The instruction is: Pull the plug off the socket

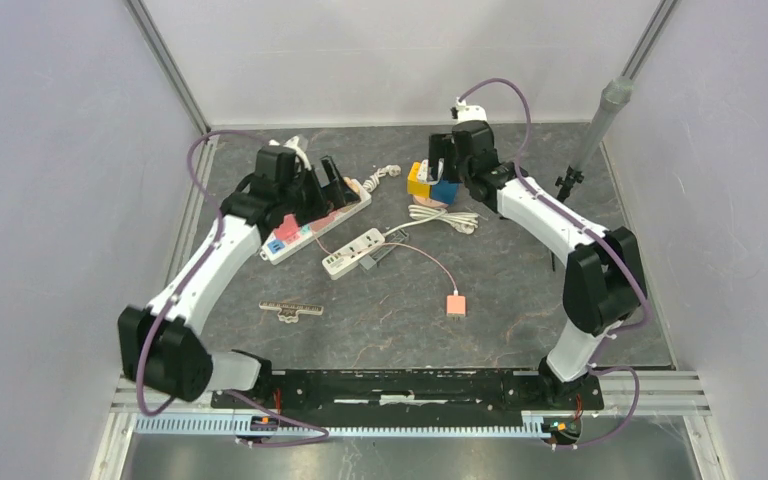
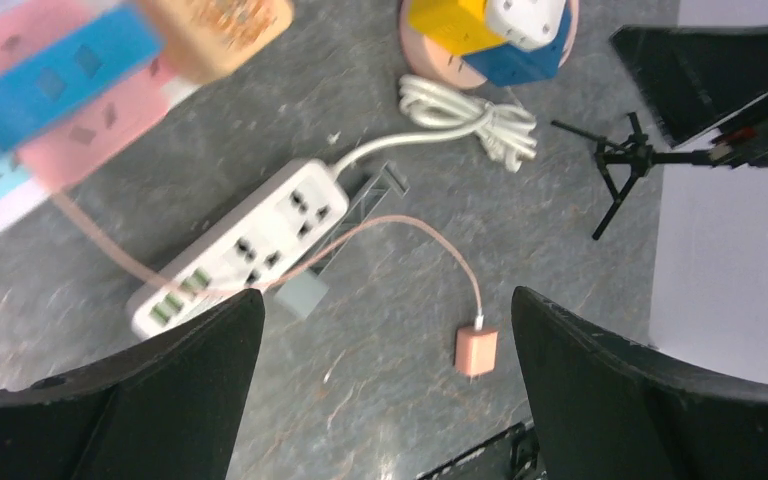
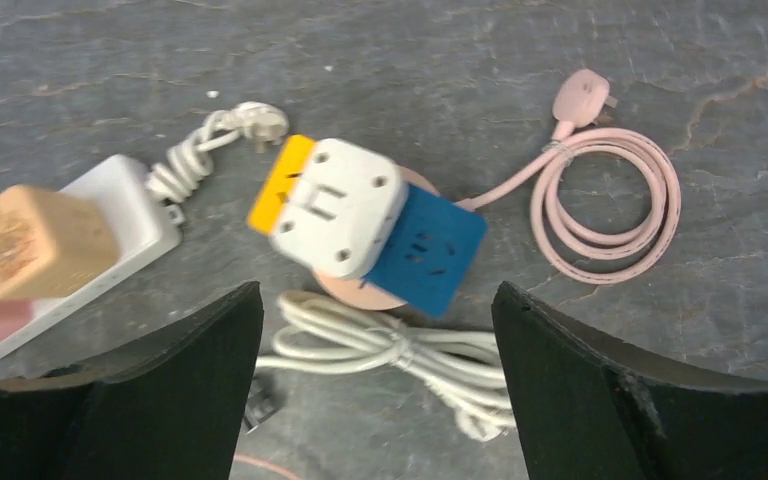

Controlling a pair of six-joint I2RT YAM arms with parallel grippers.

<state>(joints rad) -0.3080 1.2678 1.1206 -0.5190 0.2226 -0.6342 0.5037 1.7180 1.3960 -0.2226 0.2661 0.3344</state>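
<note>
Two power strips (image 1: 295, 238) (image 1: 353, 252), one cube socket (image 1: 420, 181)

Even diffuse overhead light, soft shadows, small glare spots on dark grey stone-pattern tabletop (image 1: 520, 310). Top view sharp — left wrist view smears pink-and-blue plastic power strip (image 2: 50, 90) and tan cube-shaped plug (image 2: 215, 25) at top-left.

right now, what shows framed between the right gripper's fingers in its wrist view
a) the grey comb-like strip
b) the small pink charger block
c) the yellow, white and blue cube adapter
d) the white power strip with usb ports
c: in the right wrist view the cube adapter lies centred between the fingers of the open right gripper, with the coiled white cable just below it.
</note>
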